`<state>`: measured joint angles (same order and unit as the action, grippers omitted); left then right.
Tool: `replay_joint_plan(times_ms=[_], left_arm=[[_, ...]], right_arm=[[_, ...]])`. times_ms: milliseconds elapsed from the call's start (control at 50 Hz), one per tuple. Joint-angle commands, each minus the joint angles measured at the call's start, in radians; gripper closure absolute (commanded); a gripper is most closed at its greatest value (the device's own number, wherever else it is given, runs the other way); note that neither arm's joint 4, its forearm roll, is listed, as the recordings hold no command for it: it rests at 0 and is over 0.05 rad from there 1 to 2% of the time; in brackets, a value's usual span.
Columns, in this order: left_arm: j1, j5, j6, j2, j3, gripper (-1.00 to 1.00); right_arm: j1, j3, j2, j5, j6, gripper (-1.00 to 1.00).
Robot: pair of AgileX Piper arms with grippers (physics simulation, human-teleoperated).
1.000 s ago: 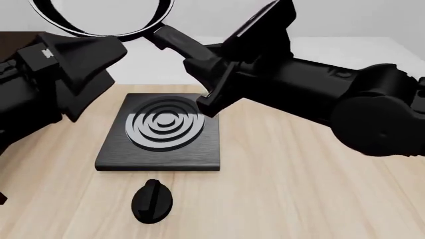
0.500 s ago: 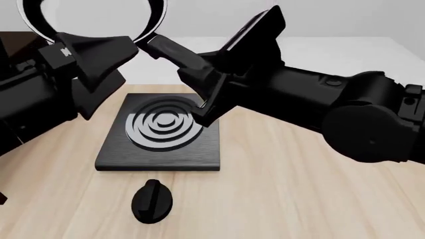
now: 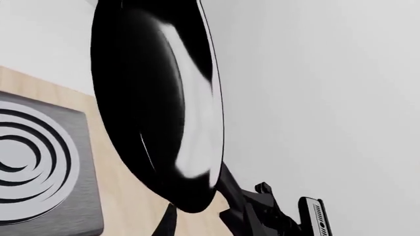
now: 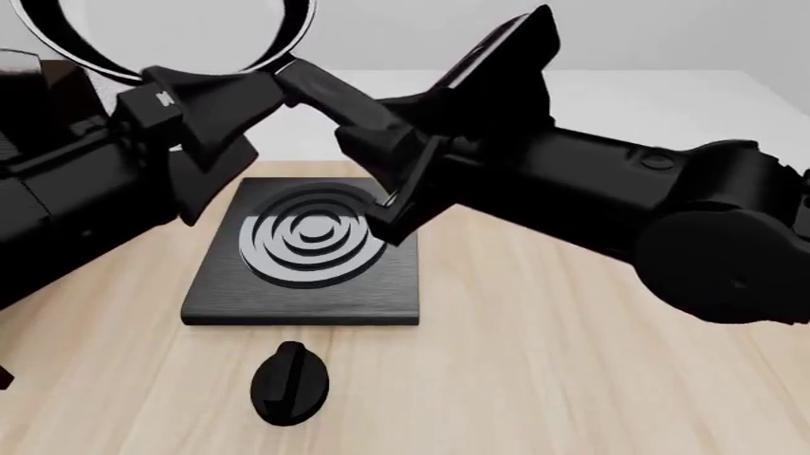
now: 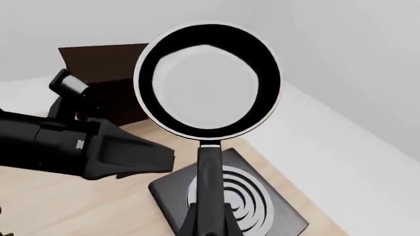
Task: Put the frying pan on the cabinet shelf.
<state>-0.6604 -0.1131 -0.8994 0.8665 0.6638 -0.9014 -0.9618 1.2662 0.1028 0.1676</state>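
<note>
The frying pan (image 4: 288, 28), black with a thin silvery rim, hangs in the air above the table's far left, partly cut off by the top of the front view. Its long handle (image 4: 332, 99) slants down into my right gripper (image 4: 390, 142), which is shut on it. The right wrist view shows the pan (image 5: 208, 83) from above, glossy inside. My left gripper (image 4: 264, 116) is open just under the pan and beside the handle's base, touching nothing. The dark brown cabinet shelf (image 5: 98, 61) stands behind the left arm, with only a corner (image 4: 57, 85) in the front view.
A square black stove plate (image 4: 303, 248) with grey rings lies mid-table under the handle. A black knob (image 4: 288, 381) sits in front of it. Bare light wood stretches to the right and front. The left wrist view shows the pan (image 3: 157, 108) at a slant above the plate (image 3: 46, 162).
My left gripper has moved right, closer to the pan's handle. The right arm has carried the pan slightly left.
</note>
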Motion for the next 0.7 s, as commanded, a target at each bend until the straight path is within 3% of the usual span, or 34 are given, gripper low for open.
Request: replay_joint_plan(times_ms=[20,280,460,700], left_arm=[[0.011,-0.025,-0.011,0.040,0.001,-1.00],[-0.030,-0.097,-0.118,0.054,-0.020,-1.00],[-0.029,-0.101,-0.111,0.075,-0.009,-1.00],[-0.020,-0.148,-0.119,0.121,-0.034,-1.00]], right_arm=[[-0.024,-0.013,-0.031,0.018,-0.025,1.00],[-0.042,-0.007,-0.018,0.026,-0.026,1.00],[-0.053,0.004,-0.029,0.038,-0.035,1.00],[-0.075,0.024,-0.071,0.055,-0.087,1.00]])
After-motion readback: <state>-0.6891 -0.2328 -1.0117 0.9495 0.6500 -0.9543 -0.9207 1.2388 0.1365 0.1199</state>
